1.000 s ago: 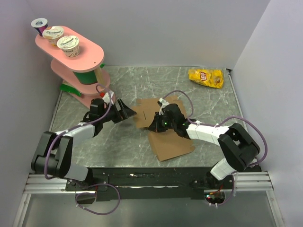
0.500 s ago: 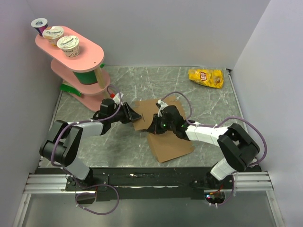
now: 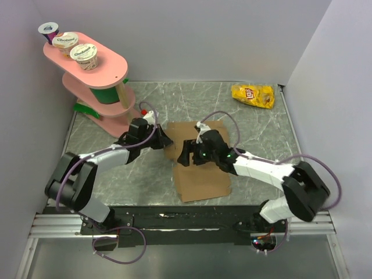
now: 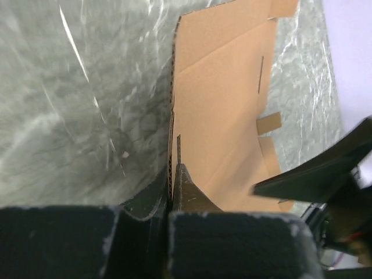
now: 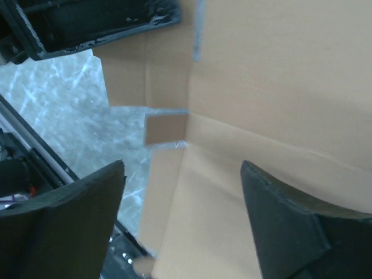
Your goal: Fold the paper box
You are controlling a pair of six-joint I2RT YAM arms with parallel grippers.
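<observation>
Fingers of my left gripper [image 4: 173, 174] clamp the flat paper box's [image 3: 203, 180] left edge; my right gripper [image 5: 181, 171] hovers above it, jaws spread wide.

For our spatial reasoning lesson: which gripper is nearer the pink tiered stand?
Left. The left gripper pinches the paper box's edge just right of the pink stand; the right gripper is farther right, open above the box.

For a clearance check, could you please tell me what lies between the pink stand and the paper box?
In the top view, the left gripper lies there, shut on the left edge of the paper box.
</observation>
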